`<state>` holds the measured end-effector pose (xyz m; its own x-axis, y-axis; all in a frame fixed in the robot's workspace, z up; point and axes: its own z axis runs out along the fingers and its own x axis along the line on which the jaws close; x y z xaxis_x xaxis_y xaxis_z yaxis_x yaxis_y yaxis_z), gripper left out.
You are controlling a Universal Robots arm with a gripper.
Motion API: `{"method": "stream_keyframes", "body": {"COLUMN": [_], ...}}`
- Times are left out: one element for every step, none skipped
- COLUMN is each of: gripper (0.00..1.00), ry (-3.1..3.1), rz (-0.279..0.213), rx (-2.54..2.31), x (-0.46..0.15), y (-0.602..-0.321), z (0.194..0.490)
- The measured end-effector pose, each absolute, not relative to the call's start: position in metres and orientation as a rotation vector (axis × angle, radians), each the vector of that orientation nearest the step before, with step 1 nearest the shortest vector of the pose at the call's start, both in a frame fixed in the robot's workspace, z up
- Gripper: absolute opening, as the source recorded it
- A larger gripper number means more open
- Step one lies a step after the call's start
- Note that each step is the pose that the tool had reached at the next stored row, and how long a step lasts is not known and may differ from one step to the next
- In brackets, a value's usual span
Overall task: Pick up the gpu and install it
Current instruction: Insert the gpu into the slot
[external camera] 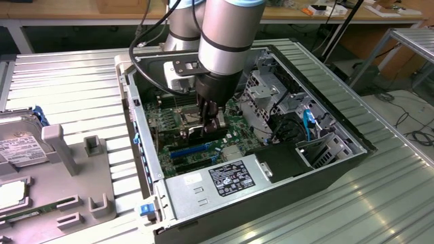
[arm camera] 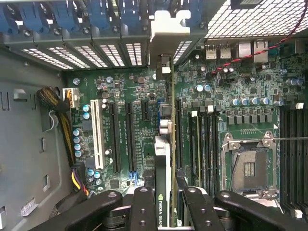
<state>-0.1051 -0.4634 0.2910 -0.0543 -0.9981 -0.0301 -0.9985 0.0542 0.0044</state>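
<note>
- I have the gripper [external camera: 210,121] down inside the open PC case [external camera: 339,127], over the motherboard [external camera: 234,124].
- The jaws stand partly closed, clamped on the gpu [arm camera: 166,159]. The fingers [arm camera: 142,208] press its two flat faces, so the card hangs edge-on.
- I judge this grip is chosen to keep the card's long lower edge free for a slot and the board square to the motherboard.
- In the wrist view the gpu lies parallel to the expansion slots [arm camera: 130,139]. It sits between them and the memory slots [arm camera: 204,144], along one slot line.
- Its metal bracket [arm camera: 168,29] points at the case's rear slot openings [arm camera: 96,53]. That is why the card is turned this way: the bracket has to meet that wall.
- I cannot tell whether the card's edge touches the slot or hovers just above it.
- In the exterior view the gpu [external camera: 202,133] shows as a dark strip below the fingertips, near the blue slot [external camera: 190,151].
- The hard drive [external camera: 17,147] lies on the fixture at the exterior view's left, well apart.
</note>
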Motion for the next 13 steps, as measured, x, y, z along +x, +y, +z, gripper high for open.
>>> {"method": "stream_keyframes", "body": {"gripper": [0.27,0.27,0.27,0.27,0.27,0.27,0.27,0.27,0.27,0.27,0.27,0.27,0.27], "ry": [2.267,2.267,2.267,2.267,2.267,2.267,2.267,2.267,2.267,2.267,2.267,2.267,2.267], "rz": [0.037,0.037,0.037,0.037,0.037,0.037,0.037,0.037,0.037,0.037,0.037,0.037,0.037], "rx": [-2.147,-2.147,-2.147,-2.147,-2.148,-2.148,-2.147,-2.147,-2.147,-2.147,-2.147,-2.147,-2.147], "x": [-0.1051,-0.1051,-0.1050,-0.1050,-0.1050,-0.1050,-0.1051,-0.1050,-0.1052,-0.1062,-0.1078,-0.1101,-0.1123], "y": [-0.4634,-0.4634,-0.4634,-0.4636,-0.4645,-0.4655,-0.4669,-0.4680,-0.4690,-0.4692,-0.4692,-0.4692,-0.4691], "z": [0.2910,0.2910,0.2910,0.2910,0.2909,0.2910,0.2910,0.2909,0.2909,0.2908,0.2907,0.2906,0.2906]}}
